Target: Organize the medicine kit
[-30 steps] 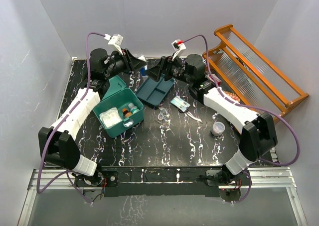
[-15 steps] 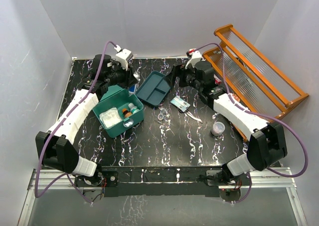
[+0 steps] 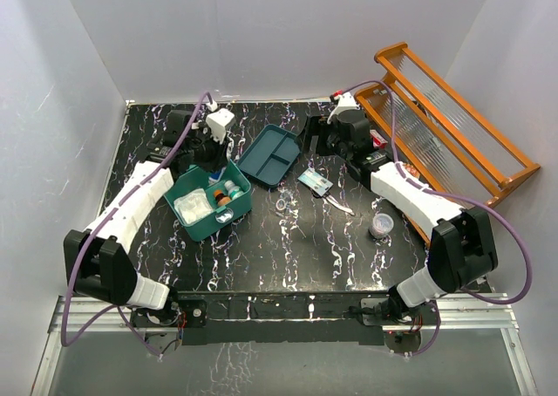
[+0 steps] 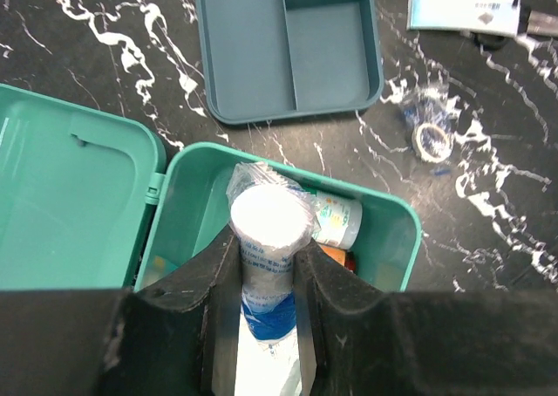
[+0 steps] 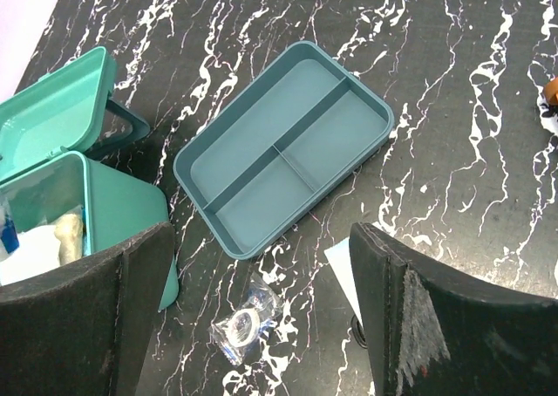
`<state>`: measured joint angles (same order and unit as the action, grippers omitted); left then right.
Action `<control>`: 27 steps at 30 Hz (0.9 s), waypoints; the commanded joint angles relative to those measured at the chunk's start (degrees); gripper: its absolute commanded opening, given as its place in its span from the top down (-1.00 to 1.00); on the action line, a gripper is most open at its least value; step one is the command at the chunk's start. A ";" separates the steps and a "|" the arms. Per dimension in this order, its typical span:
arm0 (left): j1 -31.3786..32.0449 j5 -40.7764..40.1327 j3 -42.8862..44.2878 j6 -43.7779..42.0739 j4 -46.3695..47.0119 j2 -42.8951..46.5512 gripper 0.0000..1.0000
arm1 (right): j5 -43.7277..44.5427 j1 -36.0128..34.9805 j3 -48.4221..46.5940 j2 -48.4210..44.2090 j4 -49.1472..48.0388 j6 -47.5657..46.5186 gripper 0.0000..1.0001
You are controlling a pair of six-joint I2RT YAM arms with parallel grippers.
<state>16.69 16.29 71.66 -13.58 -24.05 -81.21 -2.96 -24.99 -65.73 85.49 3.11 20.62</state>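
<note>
Black marbled counter (image 3: 288, 248) carries everything; an orange rack (image 3: 453, 126) leans along its far right edge, partly off it; the kit (image 3: 231, 220) sits left of centre, lid (image 4: 70, 204) open and swung back on its far-left side; inside it lie a white pouch (image 3: 193, 206) and some small bottles (image 3: 228, 189), too small to read. Just beside the kit, on its far right, lies the tray (image 3: 271, 155), a flat divided dish with nothing in its compartments; the two look very close, though touching or not cannot be told. Left jaws hang over the open kit, pinching a white roll (image 4: 268, 217) wrapped in clear film, held upright above the box's contents; right jaws are spread wide above the tray's right side, gripping nothing. Right of the tray lies a flat packet (image 3: 315, 182); nearer and further right stands a small cup (image 3: 381, 224), well apart from the kit; a tape ring (image 5: 242, 326) in a clear bag lies between kit and packet.
</note>
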 commanded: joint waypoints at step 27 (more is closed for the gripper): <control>0.19 -6.50 -6.09 -25.18 8.55 -12.00 0.70 | 1.07 0.13 -13.90 13.76 13.07 0.22 -0.54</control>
<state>16.69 11.88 66.28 -37.58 -17.74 -93.17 -1.96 -24.99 -75.66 98.08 15.73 21.10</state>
